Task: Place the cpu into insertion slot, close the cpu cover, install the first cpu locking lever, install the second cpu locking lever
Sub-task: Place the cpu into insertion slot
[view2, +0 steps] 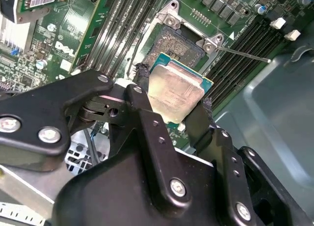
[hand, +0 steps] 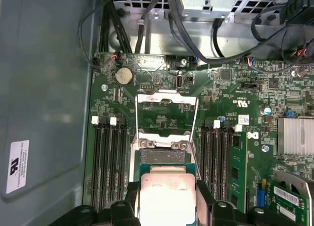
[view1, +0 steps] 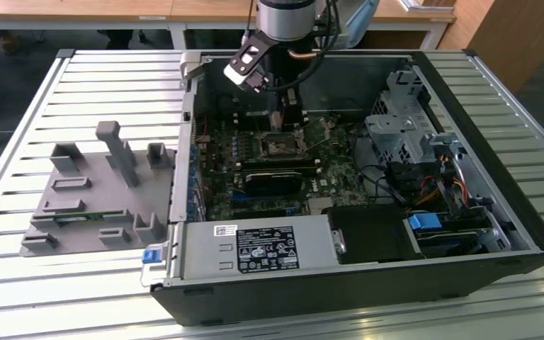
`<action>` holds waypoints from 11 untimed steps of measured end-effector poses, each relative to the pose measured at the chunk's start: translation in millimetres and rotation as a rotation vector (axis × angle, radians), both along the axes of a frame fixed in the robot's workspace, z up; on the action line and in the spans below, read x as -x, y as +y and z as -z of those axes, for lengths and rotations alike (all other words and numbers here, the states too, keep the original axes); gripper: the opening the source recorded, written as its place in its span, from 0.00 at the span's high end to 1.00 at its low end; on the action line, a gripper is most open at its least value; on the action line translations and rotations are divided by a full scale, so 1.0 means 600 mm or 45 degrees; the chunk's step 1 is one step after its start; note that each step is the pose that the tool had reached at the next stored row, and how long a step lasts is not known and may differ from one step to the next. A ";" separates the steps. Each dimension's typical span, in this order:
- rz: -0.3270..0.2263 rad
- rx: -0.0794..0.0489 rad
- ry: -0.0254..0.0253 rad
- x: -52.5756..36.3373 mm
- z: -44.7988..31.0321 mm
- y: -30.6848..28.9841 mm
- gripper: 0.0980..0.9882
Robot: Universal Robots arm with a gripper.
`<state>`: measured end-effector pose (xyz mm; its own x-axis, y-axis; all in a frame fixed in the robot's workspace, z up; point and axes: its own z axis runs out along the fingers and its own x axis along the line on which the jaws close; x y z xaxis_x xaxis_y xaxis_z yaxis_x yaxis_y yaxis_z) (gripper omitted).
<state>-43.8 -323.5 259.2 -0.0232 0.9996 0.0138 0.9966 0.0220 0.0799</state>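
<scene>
Grey holder tray (view1: 93, 191) sat near the worktop (view1: 64, 297) edge on the exterior view's left, with an open computer case (view1: 348, 297) beside it. End effector (view2: 173, 91) pinched the cpu (view2: 177, 87) by two sides, close over the insertion slot (view2: 179, 42) and not seated. The cpu cover (hand: 167, 96) stood flipped open.

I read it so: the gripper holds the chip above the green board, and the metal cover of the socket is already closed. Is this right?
Not quite. The cover is open, swung back from the socket, as the first wrist view shows. In the second wrist view the socket lies bare. The rest holds: the gripper holds the chip above the green board.
</scene>
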 end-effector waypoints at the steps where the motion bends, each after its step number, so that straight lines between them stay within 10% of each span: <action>1: 0.000 0.000 0.0006 0.000 0.002 0.0001 0.50; 11: 0.000 0.000 0.0039 -0.003 0.018 0.0038 0.50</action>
<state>-41.7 -321.2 248.6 -0.0231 0.9996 0.0137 0.9968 0.0220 0.0768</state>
